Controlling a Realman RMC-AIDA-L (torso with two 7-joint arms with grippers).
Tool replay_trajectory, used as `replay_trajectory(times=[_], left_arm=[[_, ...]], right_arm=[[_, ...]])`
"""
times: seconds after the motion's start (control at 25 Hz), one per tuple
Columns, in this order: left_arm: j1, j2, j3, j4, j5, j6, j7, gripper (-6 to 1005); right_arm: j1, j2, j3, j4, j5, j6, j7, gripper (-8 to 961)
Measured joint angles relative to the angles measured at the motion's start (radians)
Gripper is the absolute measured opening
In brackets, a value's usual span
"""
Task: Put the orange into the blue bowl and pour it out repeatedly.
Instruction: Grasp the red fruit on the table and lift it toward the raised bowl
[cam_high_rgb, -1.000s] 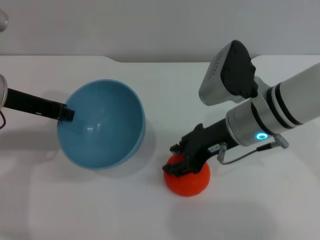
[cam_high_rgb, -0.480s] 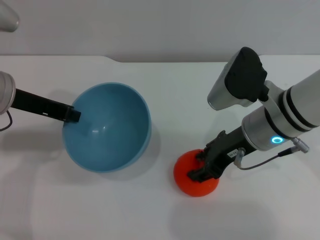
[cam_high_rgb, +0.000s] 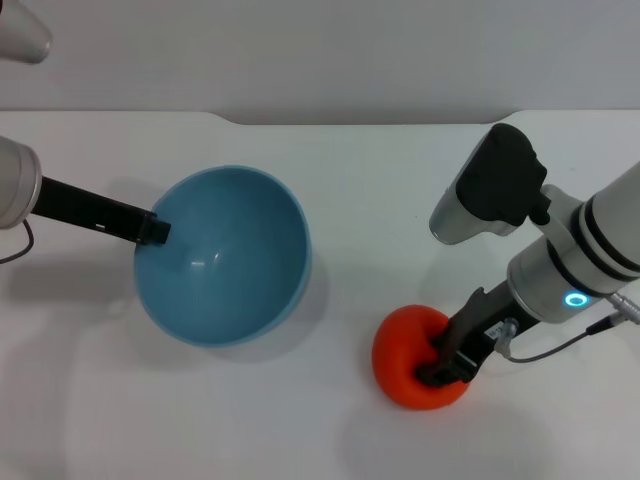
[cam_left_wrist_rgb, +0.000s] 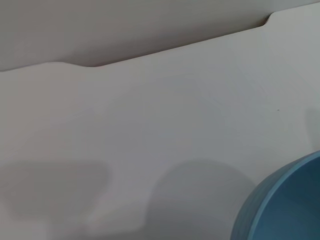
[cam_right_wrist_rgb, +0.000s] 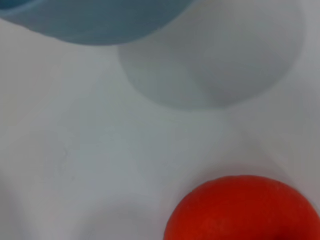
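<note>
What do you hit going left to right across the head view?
Left gripper at the rim of the blue bowl → blue bowl → orange on the table → right gripper at the orange.

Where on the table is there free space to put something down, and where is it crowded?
Free: the white table behind the blue bowl, the strip between the bowl and the orange, and the near edge in front of the bowl. Crowded: the bowl's left rim, held by the left claw, and the orange, where the right claw closes.
</note>
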Motion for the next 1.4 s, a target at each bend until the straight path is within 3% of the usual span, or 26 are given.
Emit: replay_trajectory(times=[0.08,0.64,1.04,1.24,1.4], left_arm=[[-0.003,0.0,0.002,0.0,-0.001,0.0,-0.001,0],[-0.02,-0.002,0.057,-0.008,0.0,-0.004,-0.008,0],[-0.038,-0.002,0.143,-0.051,0.007,-0.014,-0.024,-1],[-0.085,-0.003,0.264,-0.11,0.007,-0.035,-0.063,-1],[-0.127,-0.007,0.376,-0.117,0.007,-0.07,-0.112,-1]], right_arm=[[-0.002,0.0,0.005,0.002,0.0,0.0,0.002,413],[-0.087,0.002,0.095,-0.092,0.009,-0.006,-0.008,88],[-0.118,0.002,0.317,-0.292,0.093,-0.167,-0.104,21],[-0.117,-0.001,0.407,-0.461,0.224,-0.247,-0.173,44],[-0.108,-0.001,0.414,-0.549,0.291,-0.267,-0.189,63]])
